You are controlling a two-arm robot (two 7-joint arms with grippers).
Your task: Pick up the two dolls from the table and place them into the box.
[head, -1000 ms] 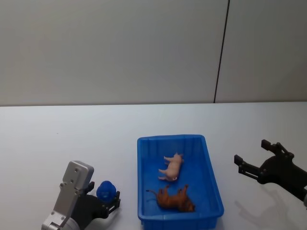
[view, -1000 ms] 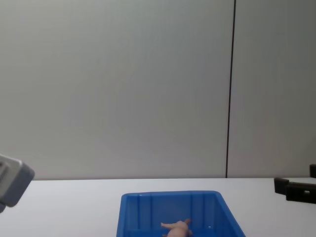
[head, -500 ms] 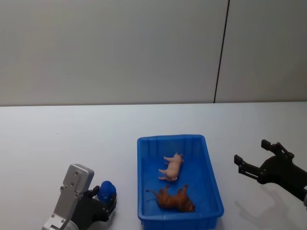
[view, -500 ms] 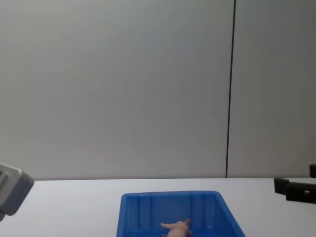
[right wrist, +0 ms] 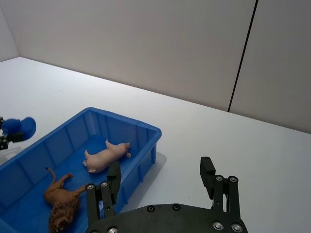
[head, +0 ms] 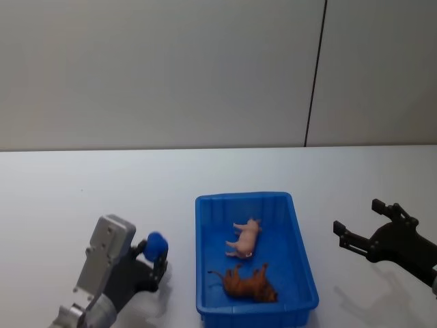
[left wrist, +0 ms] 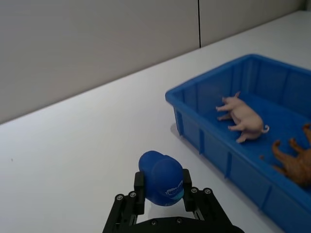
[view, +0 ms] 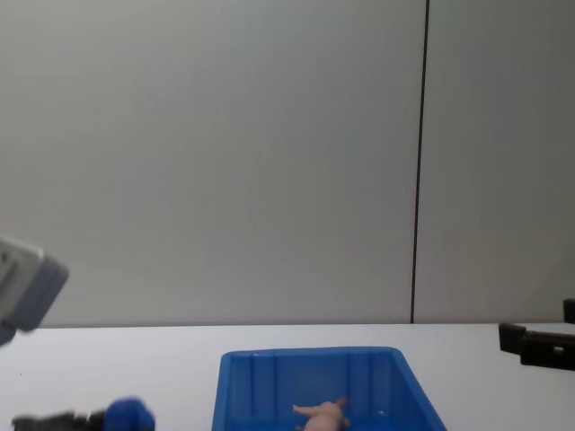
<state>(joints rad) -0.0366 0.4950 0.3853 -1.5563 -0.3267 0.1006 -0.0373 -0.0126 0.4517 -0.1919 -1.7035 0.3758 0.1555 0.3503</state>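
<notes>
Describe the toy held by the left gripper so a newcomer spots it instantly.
Start at the blue bin on the white table. Just to its left, the left gripper has its jaws shut on a small blue rounded toy. Unlike the pink pig and brown lion inside the bin, it is solid blue.

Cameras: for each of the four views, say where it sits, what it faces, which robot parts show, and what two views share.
Head: high, looking down on blue bin, left gripper, right gripper.
Chest: low, facing the wall across the bin rim.
Left wrist: behind its fingers, gripping a blue toy.
Right wrist: behind its open fingers.
Shared: both wrist views show the pink pig and brown lion.
</notes>
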